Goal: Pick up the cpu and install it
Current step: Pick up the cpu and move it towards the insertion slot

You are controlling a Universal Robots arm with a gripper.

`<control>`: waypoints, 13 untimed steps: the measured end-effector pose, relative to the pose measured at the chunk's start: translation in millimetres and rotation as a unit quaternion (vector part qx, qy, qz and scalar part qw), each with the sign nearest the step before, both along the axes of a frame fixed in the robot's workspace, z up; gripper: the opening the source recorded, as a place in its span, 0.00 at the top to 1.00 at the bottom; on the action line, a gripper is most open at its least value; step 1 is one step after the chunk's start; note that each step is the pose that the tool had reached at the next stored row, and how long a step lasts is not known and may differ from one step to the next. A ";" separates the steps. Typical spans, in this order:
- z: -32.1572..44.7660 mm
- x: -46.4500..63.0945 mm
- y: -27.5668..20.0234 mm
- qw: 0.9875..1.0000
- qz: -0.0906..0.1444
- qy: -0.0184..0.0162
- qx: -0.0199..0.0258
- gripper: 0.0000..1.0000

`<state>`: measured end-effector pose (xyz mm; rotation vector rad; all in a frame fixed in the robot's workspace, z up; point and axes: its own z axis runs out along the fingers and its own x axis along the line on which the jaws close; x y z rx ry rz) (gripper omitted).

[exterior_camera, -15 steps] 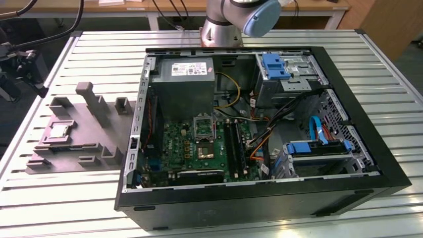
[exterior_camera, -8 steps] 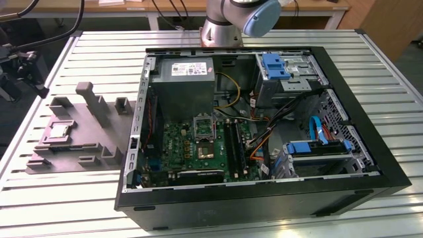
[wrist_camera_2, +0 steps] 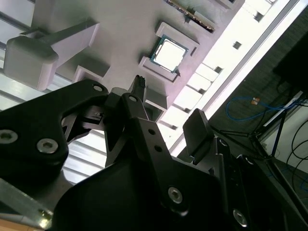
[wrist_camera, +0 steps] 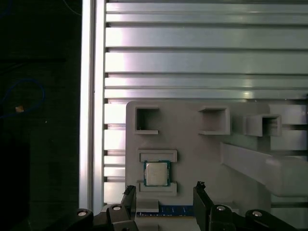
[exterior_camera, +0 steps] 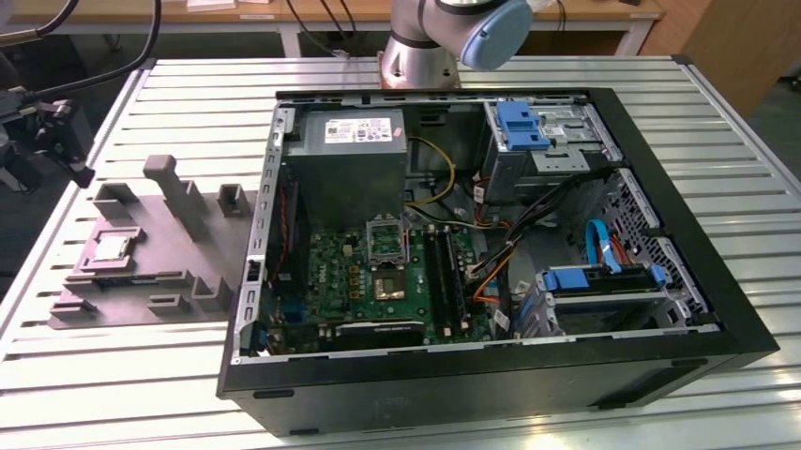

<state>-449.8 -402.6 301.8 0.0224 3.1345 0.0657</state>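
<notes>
The cpu (wrist_camera: 157, 173) is a small square chip with a pale metal top. It lies flat in a recess of the grey fixture plate (wrist_camera: 192, 144), which rests on the slatted table at the exterior view's left. In the exterior view the cpu (exterior_camera: 111, 248) sits near the plate's left side. My gripper (wrist_camera: 163, 188) hovers above the plate, open, with nothing between its black fingertips (wrist_camera: 199, 186). The chip lies just beyond the tips, apart from them. In the second wrist view the cpu (wrist_camera_2: 169, 54) lies past the open gripper (wrist_camera_2: 168, 106).
An open black computer case (exterior_camera: 501, 375) lies at the middle and right of the table. Its green motherboard (exterior_camera: 338, 272) carries a dark socket (exterior_camera: 385, 281) with its metal frame raised. Grey posts (exterior_camera: 175, 187) stand up from the fixture plate. The table edge (wrist_camera: 91, 120) runs near the plate.
</notes>
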 end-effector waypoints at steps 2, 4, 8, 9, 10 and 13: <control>-0.8 0.0 0.0 1.000 0.000 0.000 0.000 0.41; -1.8 -0.1 -0.1 1.000 0.000 0.000 0.000 0.41; -4.0 0.1 -2.0 1.000 0.000 0.000 0.000 0.41; -5.0 0.0 -2.5 1.000 0.001 0.000 0.000 0.41; -6.2 -0.1 -2.9 1.000 0.002 0.000 0.000 0.41; -9.8 -0.2 -3.4 1.000 0.004 0.000 0.000 0.41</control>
